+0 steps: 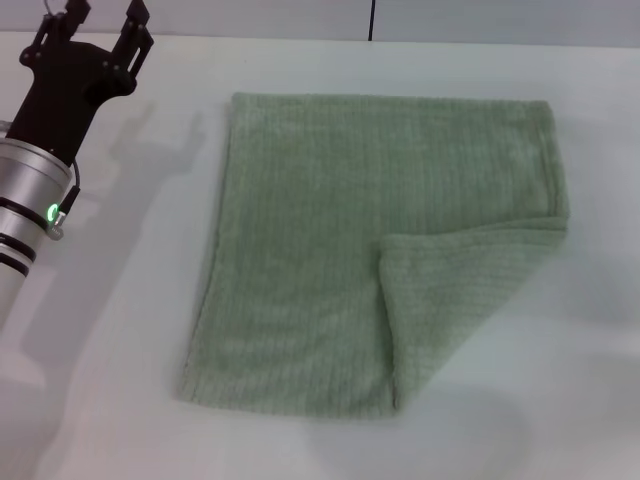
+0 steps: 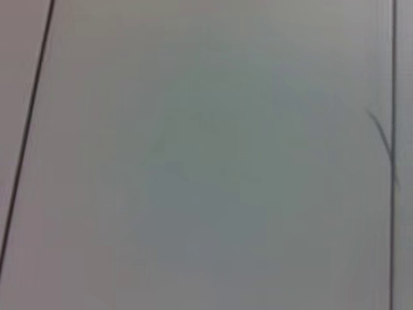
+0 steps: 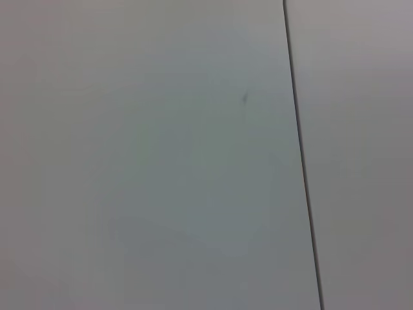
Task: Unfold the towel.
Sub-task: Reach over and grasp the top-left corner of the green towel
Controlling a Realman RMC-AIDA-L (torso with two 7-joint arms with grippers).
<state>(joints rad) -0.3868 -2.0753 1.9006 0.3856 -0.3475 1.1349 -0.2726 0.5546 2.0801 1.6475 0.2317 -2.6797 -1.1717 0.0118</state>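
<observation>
Left gripper (image 1: 98,22) open, apart from corner-folded sage-green towel (image 1: 330,240)

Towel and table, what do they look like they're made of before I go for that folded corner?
The towel looks like soft terry cloth, pale sage green, matte, with fine ribs running across it and a fuzzy edge at the folded-over corner. The table seems a smooth, hard white surface, probably laminate, showing soft shadows.
</observation>
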